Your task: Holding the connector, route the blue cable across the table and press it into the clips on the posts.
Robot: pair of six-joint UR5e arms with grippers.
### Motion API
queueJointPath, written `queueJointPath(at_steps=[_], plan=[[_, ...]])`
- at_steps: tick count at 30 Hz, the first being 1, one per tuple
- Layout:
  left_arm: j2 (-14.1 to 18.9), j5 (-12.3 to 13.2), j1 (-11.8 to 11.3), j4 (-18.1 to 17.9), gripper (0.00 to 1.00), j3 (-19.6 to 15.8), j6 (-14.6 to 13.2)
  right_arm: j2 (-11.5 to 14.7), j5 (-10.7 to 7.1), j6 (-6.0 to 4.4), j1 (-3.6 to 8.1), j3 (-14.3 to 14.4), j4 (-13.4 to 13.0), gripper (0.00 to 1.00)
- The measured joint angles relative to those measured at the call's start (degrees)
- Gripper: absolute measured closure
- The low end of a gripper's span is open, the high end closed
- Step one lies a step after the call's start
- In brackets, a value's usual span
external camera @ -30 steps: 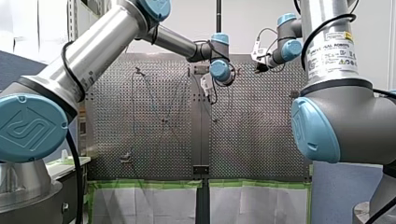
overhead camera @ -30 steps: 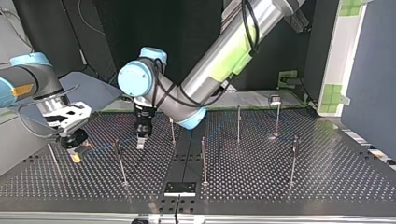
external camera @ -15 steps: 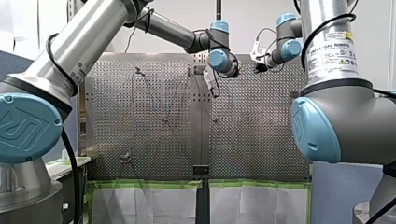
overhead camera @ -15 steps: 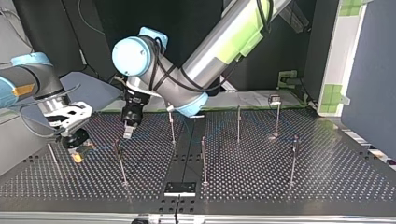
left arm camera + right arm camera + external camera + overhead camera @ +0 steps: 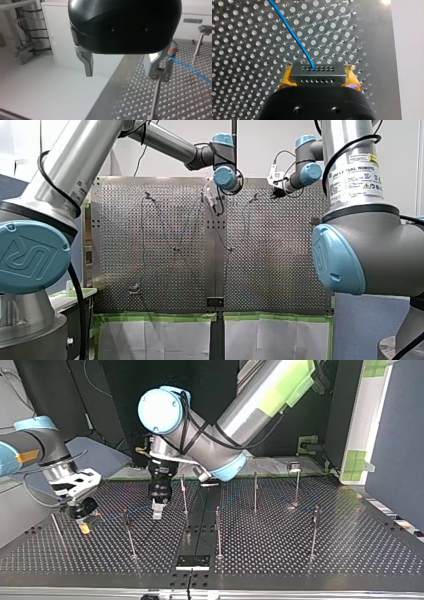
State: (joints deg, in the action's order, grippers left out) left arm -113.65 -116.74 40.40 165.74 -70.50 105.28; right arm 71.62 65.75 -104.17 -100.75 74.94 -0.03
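Top view, read from its left: the connector point(image 5: 85, 528) is gripped by my right claw point(image 5: 82, 521), low over the desk point(image 5: 300, 560) near its left edge. In the right wrist view it is seen clenched between yellow pads point(image 5: 286, 78). From it the blue cable point(image 5: 110, 517) is led rightward past the nearest post point(image 5: 127, 532), close by my left claw point(image 5: 157, 511), and faintly on toward the farther posts point(image 5: 255, 492). My left claw is released, with nothing between its metal fingers point(image 5: 88, 63) and a clip point(image 5: 163, 73) just beside one of them.

The last stretch of routing is judged to be in hand. Next, the cable would need to be pushed squarely down into that clip, held taut from the connector end.

The desk is dark perforated metal. Behind it a black enclosure point(image 5: 115, 405) is seen, and green-taped white panels point(image 5: 372, 420) at the right.
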Motion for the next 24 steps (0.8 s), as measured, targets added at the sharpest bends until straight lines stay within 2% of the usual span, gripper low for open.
queueJointPath(at_steps=[7,13,18,24], plan=[[3.3,-3.3,-0.2,-3.3,0.00,-3.3,-2.1,0.0,0.00,0.02,-0.37,0.1,0.0,1.00],[5.9,-5.6,0.1,-5.9,0.00,-5.9,-1.5,0.0,0.00,0.15,-0.79,0.2,0.1,1.00],[8.1,-6.1,-0.2,-8.1,0.00,-8.1,-1.6,-0.1,0.00,0.24,-0.96,0.2,0.1,1.00],[10.0,-5.5,-0.1,-11.0,0.00,-10.9,0.1,-0.1,0.00,0.26,-1.16,0.2,0.1,1.00]])
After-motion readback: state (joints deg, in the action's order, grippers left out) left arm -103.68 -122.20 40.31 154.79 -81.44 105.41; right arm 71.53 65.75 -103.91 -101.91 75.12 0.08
